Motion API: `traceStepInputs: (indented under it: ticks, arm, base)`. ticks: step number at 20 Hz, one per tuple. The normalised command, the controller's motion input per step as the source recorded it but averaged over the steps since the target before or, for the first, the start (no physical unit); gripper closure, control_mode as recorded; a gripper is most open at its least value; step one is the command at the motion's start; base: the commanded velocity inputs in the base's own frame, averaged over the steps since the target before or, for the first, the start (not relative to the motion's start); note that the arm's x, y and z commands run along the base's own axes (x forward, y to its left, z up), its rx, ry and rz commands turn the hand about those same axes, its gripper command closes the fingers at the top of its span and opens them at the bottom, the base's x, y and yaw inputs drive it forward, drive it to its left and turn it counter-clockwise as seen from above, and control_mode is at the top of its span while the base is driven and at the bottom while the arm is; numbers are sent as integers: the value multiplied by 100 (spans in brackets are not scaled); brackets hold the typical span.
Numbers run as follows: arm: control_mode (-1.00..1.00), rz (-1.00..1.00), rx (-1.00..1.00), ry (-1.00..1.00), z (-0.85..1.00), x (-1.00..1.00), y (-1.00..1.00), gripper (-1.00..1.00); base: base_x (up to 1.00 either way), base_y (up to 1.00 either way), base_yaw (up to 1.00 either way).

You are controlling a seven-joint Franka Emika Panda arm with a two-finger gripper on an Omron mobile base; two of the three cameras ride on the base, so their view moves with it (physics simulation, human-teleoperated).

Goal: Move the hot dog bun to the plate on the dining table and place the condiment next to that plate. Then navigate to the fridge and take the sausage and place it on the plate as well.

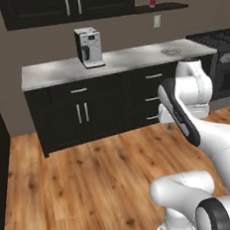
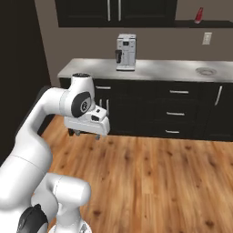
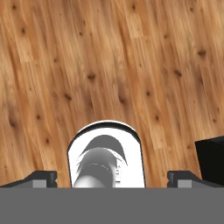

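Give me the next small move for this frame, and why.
Probably keep the base driving rather than reach. The hand is open and holds nothing, pointing down at bare wooden floor. Ahead is a wall counter with a coffee machine, too far to reach. A red bottle stands on a high shelf; I cannot tell if it is the condiment.

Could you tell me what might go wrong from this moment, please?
1. The gripper is open and empty over bare floor, so no task item is being carried.
2. The arm is folded well short of the black cabinets; driving on too far could clip them.
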Motion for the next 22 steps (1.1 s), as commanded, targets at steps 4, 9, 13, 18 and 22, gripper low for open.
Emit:
traceStepInputs:
  ticks: [4,9,13,18,22]
  arm:
    - [100,0,0,0,0,0,0,-100]
    - [100,0,0,0,0,0,0,-100]
    - [100,0,0,0,0,0,0,-100]
    - [100,0,0,0,0,0,0,-100]
    - [100,0,0,0,0,0,0,-100]
  base:
    - [100,-21,8]
    - [100,-54,15]
    - [100,-76,18]
    - [100,-90,13]
    - [90,-100,8]
